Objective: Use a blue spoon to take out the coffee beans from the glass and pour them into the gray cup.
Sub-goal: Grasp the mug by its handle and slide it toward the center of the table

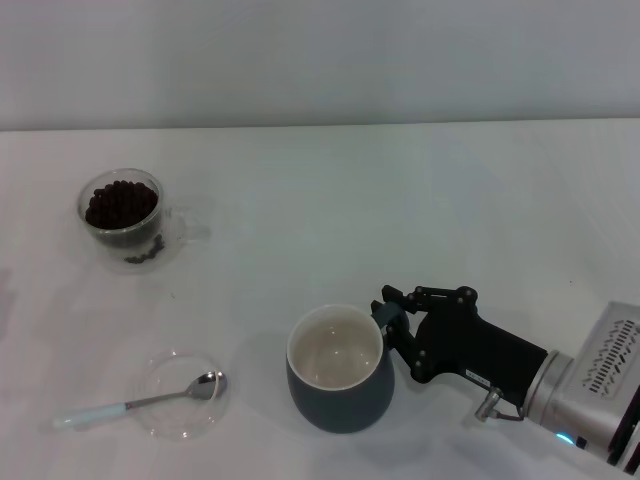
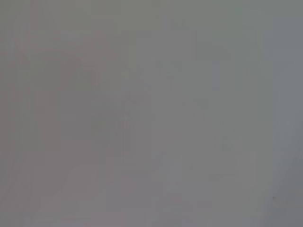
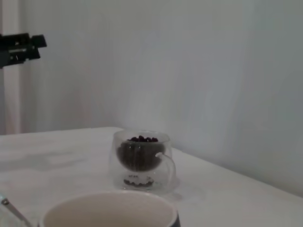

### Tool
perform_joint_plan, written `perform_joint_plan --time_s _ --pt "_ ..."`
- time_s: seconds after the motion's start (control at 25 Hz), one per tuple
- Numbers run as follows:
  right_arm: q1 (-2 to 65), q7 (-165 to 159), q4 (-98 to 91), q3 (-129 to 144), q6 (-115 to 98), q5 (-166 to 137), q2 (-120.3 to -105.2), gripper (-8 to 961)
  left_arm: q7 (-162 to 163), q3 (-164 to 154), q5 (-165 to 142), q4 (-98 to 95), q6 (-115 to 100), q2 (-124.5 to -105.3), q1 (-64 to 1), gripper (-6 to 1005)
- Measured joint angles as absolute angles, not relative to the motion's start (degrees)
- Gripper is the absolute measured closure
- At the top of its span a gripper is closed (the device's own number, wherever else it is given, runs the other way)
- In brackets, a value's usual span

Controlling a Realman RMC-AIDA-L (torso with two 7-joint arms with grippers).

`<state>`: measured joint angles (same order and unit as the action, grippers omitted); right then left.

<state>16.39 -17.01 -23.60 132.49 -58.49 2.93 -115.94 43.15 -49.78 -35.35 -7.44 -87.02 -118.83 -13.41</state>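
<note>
Your right tool (image 1: 385, 312) grips the dark blue-gray ceramic mug (image 1: 340, 372) at its 3 o'clock handle; steady it. The pale-blue-handled metal spoon (image 1: 140, 402) lies at 9 o'clock, on the clear dish (image 1: 180, 396).

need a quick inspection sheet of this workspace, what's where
surface: white table, bare around the items
glass: far left, holds coffee beans
gray cup: near centre, upright, inside looks empty
blue spoon: near left, bowl resting in a shallow clear dish, handle off its rim
clutter: nothing seen
right gripper: at the gray cup's handle side, fingers around it
left gripper: raised above the table
cables: nothing seen
surroundings: plain pale wall
</note>
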Motion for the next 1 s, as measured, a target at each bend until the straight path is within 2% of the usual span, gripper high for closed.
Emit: perform_joint_plan --time_s 0.48,0.8,1.0 --pt "17.3 -15.7 -23.1 132.3 -56.3 2.9 -115.75 772 43.1 -49.7 -35.0 -7.7 -86.9 -118.74 -13.2 361" --pt "17.4 -15.3 -22.9 131.4 -56.3 3.4 -115.66 717 43.1 -49.7 -35.0 -7.7 -86.8 -118.73 -13.0 362" --pt "17.4 -15.3 -22.9 131.2 -56.2 3.4 -115.63 528 43.1 -49.7 -35.0 -7.7 -86.8 -118.74 -12.9 362"
